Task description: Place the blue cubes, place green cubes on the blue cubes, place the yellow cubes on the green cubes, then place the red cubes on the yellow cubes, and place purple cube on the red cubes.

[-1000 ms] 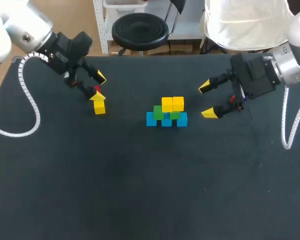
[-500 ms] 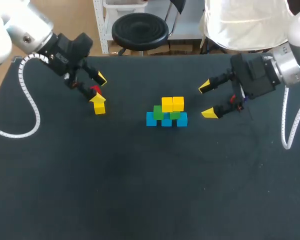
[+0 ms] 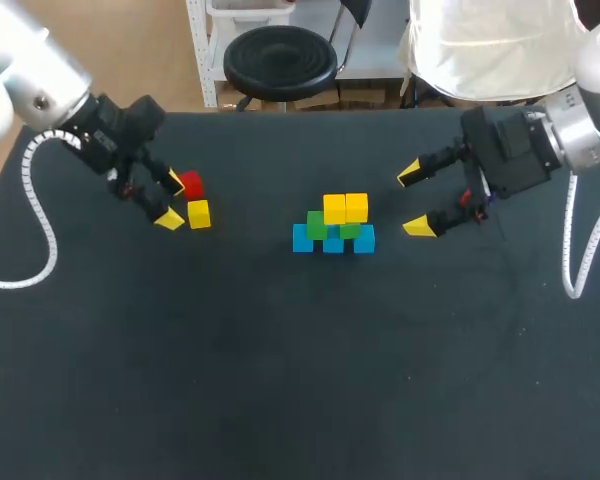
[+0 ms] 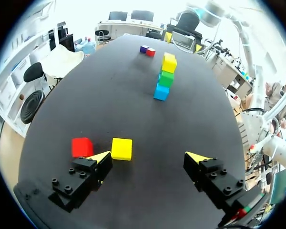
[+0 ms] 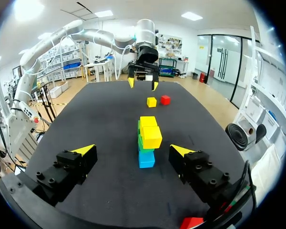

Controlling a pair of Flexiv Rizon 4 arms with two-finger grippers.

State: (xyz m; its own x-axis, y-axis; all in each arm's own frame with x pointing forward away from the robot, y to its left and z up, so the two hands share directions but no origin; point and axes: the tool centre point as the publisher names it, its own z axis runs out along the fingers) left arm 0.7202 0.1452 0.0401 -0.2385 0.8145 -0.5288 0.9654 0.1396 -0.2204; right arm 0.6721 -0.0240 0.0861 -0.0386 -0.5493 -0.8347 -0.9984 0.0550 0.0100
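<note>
Black table [image 3: 280, 380]. Centre: stack [image 3: 333, 226] of blue, green, yellow cubes. Well apart at its 9 o'clock: red cube [image 3: 190, 184] and yellow cube [image 3: 199, 214], side by side. Change: left end effector [image 3: 172, 200] has drawn back toward 9 o'clock, uncovering the red cube; wide open, empty, just beside both. Right end effector [image 3: 414, 200], at the stack's 3 o'clock, unmoved: wide open, empty.

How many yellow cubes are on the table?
3. Two yellow cubes sit side by side atop the middle stack; the third yellow cube lies loose beside the red cube, near the left gripper. Others may be hidden.
</note>
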